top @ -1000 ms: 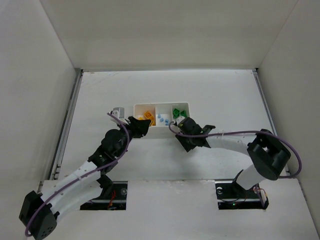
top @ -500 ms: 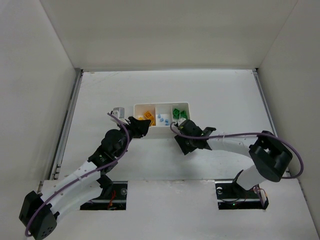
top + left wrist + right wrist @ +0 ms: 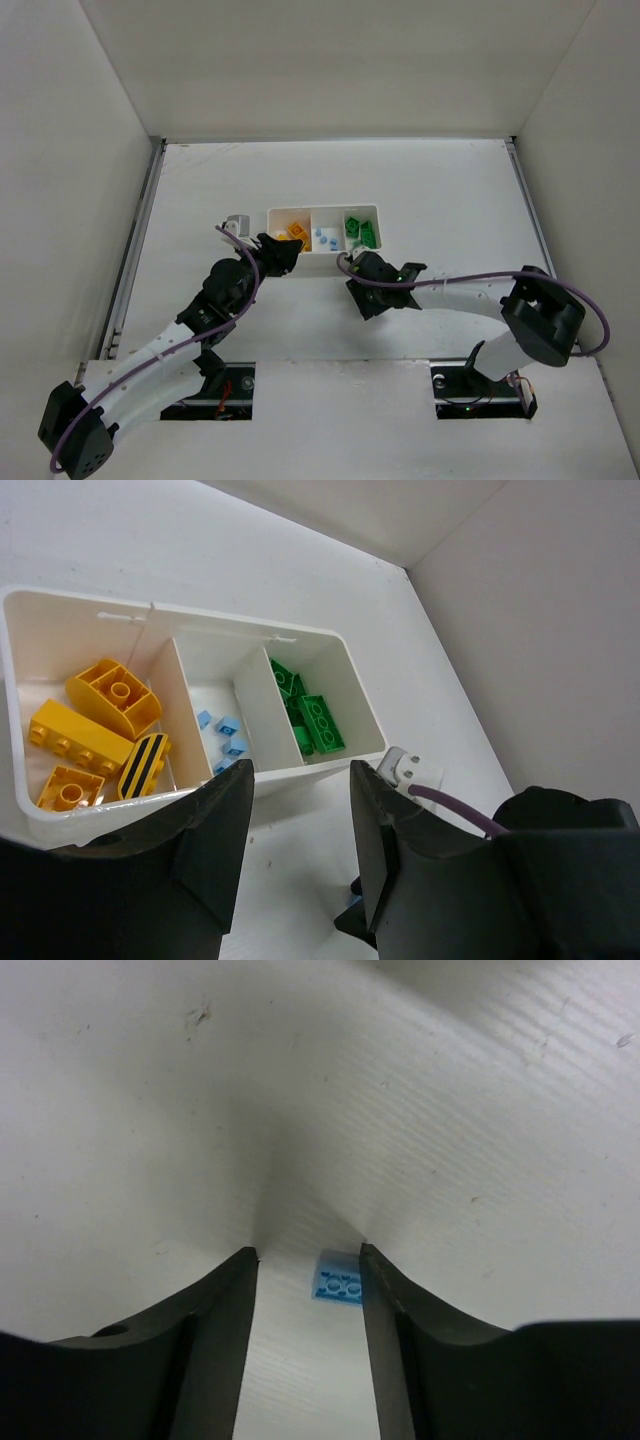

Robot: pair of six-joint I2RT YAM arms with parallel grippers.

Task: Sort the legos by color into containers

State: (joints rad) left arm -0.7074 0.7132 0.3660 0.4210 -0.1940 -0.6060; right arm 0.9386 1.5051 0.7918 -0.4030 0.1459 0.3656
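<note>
So, what are the fingers doing?

The right gripper [image 3: 305,1260] is holding its smooth black fingers apart, straddling a tiny pale blue plastic brick [image 3: 338,1278] lying on the ribbed white table [image 3: 450,1110]. The left gripper [image 3: 300,775] is hovering spread and empty beside the glossy white three-compartment tray [image 3: 330,670].

How far along?

Nearly done, I'd judge: studded yellow-orange bricks [image 3: 80,735], pale blue bits [image 3: 228,742] and green bricks [image 3: 318,720] are sitting sorted.

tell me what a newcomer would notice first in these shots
The white tray in the middle of the table stands out, its compartments colour-coded in the overhead view: yellow-orange bricks left, tiny pale blue bricks centre, green bricks right. Next comes one stray blue brick, lying on the table between the open fingers of the right tool.
</note>
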